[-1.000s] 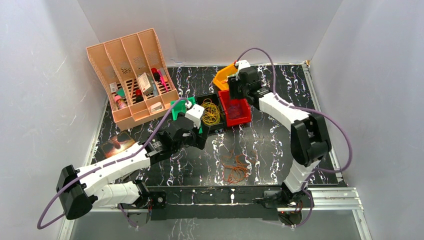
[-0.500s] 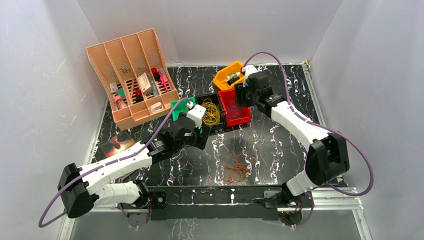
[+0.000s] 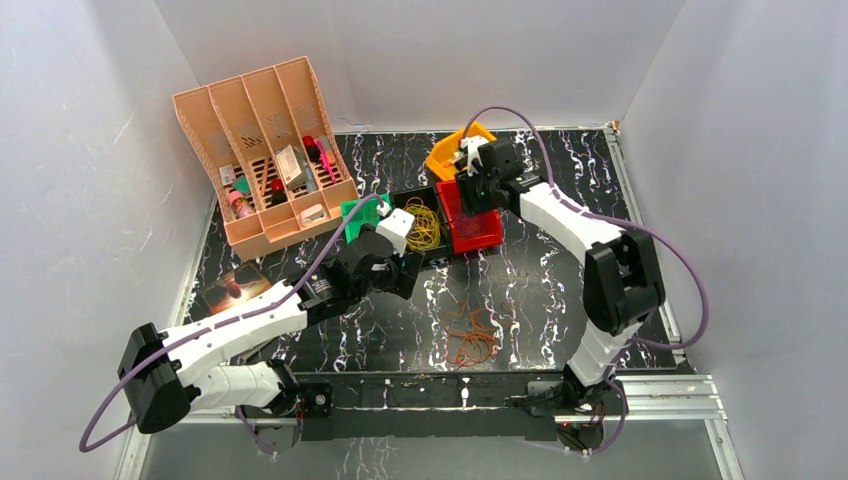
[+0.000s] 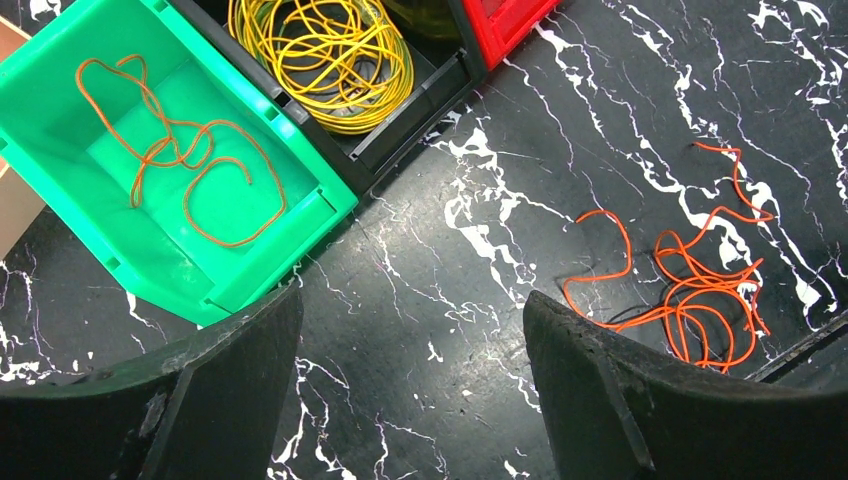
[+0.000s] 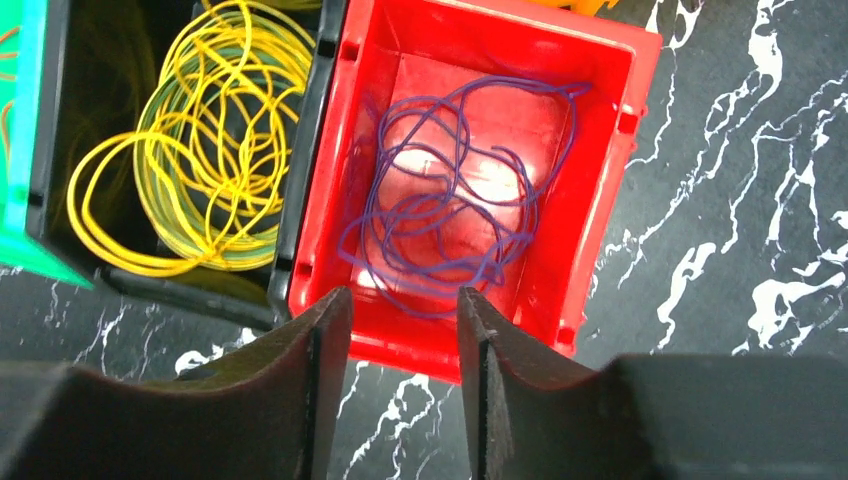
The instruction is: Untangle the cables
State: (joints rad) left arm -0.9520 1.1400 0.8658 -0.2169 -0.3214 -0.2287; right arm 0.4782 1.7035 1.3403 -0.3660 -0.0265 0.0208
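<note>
Orange cables point(image 4: 690, 300) partly hidden behind left tool point(image 4: 412, 320), spread wide; right tool point(image 5: 402, 305) parted, empty.

Table point(image 3: 540, 290): black, veined with white in a marble pattern. Green bin point(image 4: 290, 190): bright green, with one orange cable point(image 4: 160, 150) on its floor. Black bin point(image 4: 400, 130): yellow cables point(image 4: 330, 55), a few strands greenish. Red bin point(image 5: 610, 150): purple cables point(image 5: 450, 200). Orange-yellow bin point(image 3: 445, 155). Loose orange cables point(image 4: 700, 290) on the marble. Organizer point(image 3: 215, 110): peach. Arms point(image 3: 230, 330): white shells, black joints; hoses point(image 3: 690, 290) purple. Left gripper point(image 4: 412, 295) and right gripper point(image 5: 403, 292): matte black. Walls point(image 3: 90, 150): pale grey-white.
</note>
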